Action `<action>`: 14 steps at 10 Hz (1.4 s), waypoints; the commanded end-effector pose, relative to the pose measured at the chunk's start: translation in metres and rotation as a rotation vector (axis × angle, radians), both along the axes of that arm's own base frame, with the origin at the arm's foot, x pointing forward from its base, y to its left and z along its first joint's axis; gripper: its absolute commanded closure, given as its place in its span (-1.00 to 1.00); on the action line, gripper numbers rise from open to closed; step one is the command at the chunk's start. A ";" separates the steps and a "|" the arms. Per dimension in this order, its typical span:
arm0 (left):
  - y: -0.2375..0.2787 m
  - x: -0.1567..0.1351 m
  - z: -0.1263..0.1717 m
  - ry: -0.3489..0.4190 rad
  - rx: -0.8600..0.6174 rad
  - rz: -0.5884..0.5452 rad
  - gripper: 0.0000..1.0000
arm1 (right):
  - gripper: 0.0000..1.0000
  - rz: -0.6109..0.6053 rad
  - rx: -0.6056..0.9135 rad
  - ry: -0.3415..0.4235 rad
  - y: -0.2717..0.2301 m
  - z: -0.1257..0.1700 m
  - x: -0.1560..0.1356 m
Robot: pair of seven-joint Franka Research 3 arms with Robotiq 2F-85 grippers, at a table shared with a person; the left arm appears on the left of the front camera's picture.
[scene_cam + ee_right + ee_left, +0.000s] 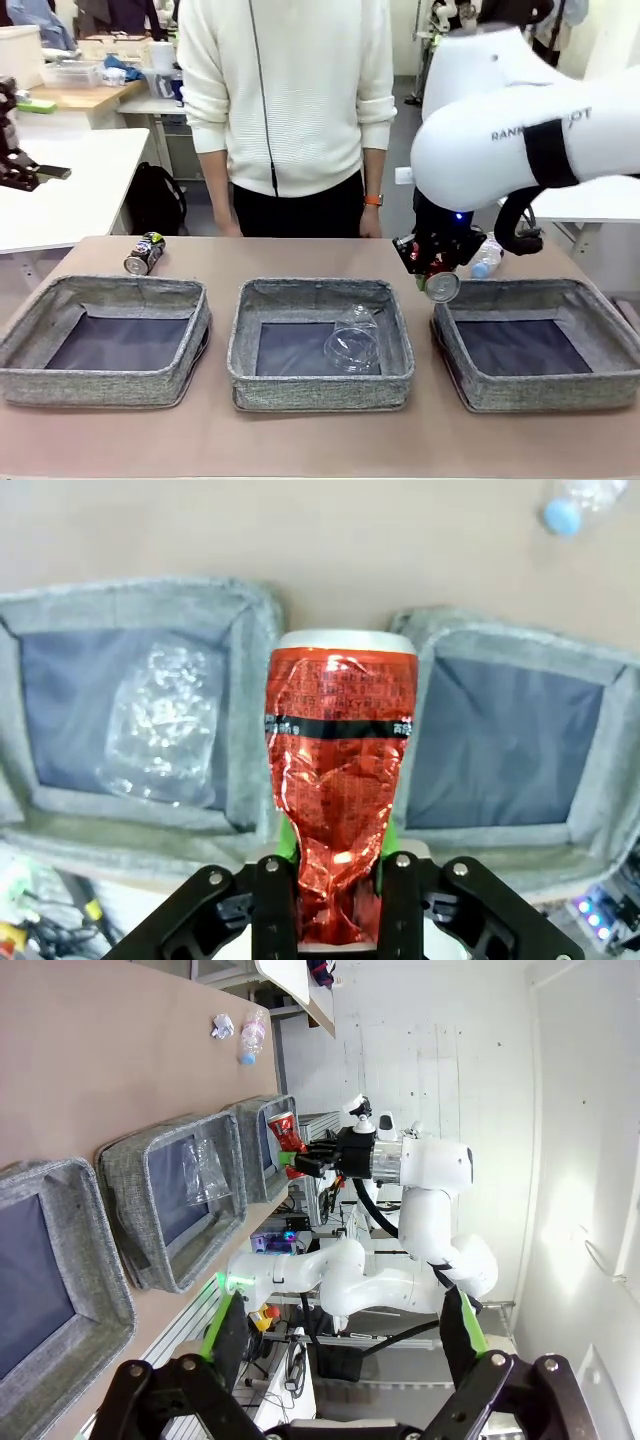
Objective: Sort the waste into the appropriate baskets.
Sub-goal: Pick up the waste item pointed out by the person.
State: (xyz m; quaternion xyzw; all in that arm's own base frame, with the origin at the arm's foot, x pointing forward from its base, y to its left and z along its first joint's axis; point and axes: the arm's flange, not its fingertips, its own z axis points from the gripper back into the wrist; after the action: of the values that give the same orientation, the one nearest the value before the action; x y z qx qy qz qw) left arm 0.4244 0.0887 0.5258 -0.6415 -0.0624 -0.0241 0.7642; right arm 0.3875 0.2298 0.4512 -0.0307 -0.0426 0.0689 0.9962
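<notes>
The crushed red can (338, 800) is clamped between the fingers of the right gripper (437, 268). It is gripped at its dented lower part, with its pale, uncrushed end pointing away from the wrist. In the front view it is held in the air, silver end tilted towards the camera, by the far left corner of the right basket (540, 395). In the right wrist view it is seen against the gap between that basket and the middle basket (320, 392), so it cannot be told for sure whether it hangs over the rim or over the gap.

The clear plastic cup (355, 342) is lying on its side inside the middle basket, on the right part of the dark bottom. The three baskets are set in a row on the table (300, 440), the left basket (105, 388) at the end of the row.

The dark printed can (144, 253) is lying on its side on the table just behind the left basket. The small clear bottle (487, 258) is lying on the table behind the right basket, partly hidden by the right gripper. In the left wrist view the crumpled white paper wad (221, 1027) is found just beside it.

The left gripper (338, 1305) is held with its jaws wide apart and nothing between them, off to the side of the row of baskets. A person (290, 100) in a white sweater is standing at the far edge of the table.
</notes>
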 end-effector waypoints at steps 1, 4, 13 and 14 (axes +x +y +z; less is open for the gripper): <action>0.001 -0.003 0.001 -0.013 0.001 -0.012 -1.00 | 0.37 0.000 0.001 -0.011 -0.002 0.006 -0.002; 0.001 -0.003 0.001 -0.013 0.001 -0.012 -1.00 | 0.37 -0.001 0.128 -0.078 0.053 0.066 0.012; 0.001 -0.003 0.001 -0.013 0.001 -0.012 -1.00 | 0.37 -0.134 0.129 -0.199 0.146 0.215 -0.028; 0.001 -0.003 0.001 -0.013 0.001 -0.012 -1.00 | 0.37 -0.144 0.143 -0.204 0.144 0.220 -0.027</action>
State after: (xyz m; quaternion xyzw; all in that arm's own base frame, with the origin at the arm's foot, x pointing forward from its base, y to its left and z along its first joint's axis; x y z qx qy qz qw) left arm 0.4243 0.0887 0.5258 -0.6415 -0.0624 -0.0241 0.7642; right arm 0.3616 0.3687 0.6676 0.0292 -0.1441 0.0070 0.9891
